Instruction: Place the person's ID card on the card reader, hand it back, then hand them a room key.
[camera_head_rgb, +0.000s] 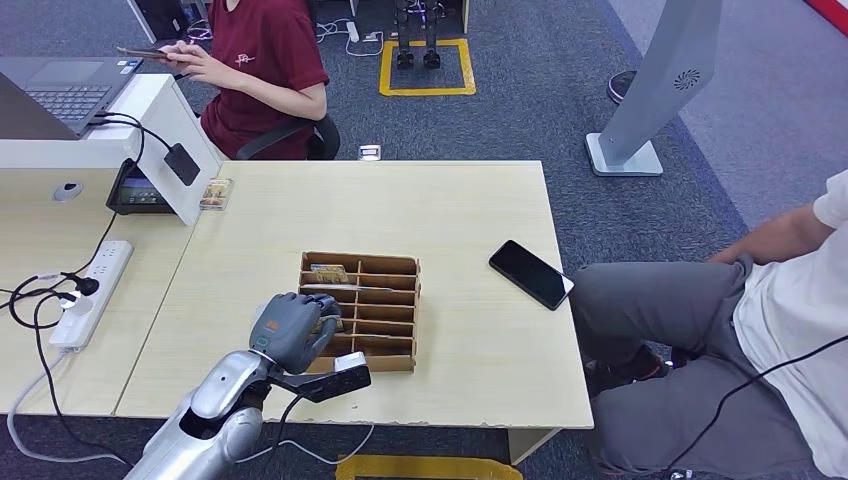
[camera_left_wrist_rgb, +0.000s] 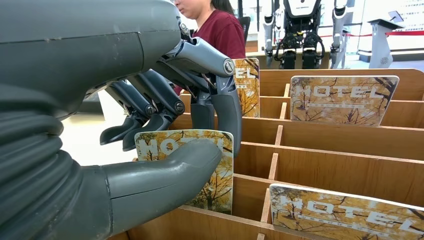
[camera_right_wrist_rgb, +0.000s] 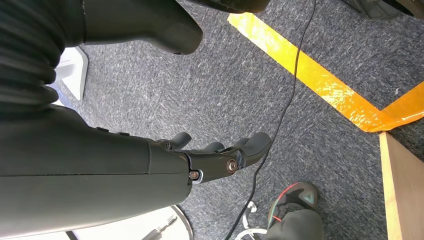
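L hand (camera_left_wrist_rgb: 165, 150) is seen closest, thumb pressed on the face of a room key card (camera_left_wrist_rgb: 220, 170) and fingers behind it, so the card is pinched upright in the wooden card box (camera_head_rgb: 385, 300) nr the tabletop's front edge. R hand (camera_right_wrist_rgb: 220, 155) hangs loosely curled over carpet, holding nothing.

My left hand pinched a card; my right hung at my side.

My left arm (camera_head_rgb: 215, 410) reached forward, and my left hand (camera_head_rgb: 291, 331) gripped a room key card (camera_left_wrist_rgb: 216, 175) between thumb (camera_left_wrist_rgb: 170, 172) and fingers (camera_left_wrist_rgb: 226, 107). My right hand (camera_right_wrist_rgb: 220, 155) pointed down, fingers loosely apart, holding nothing.
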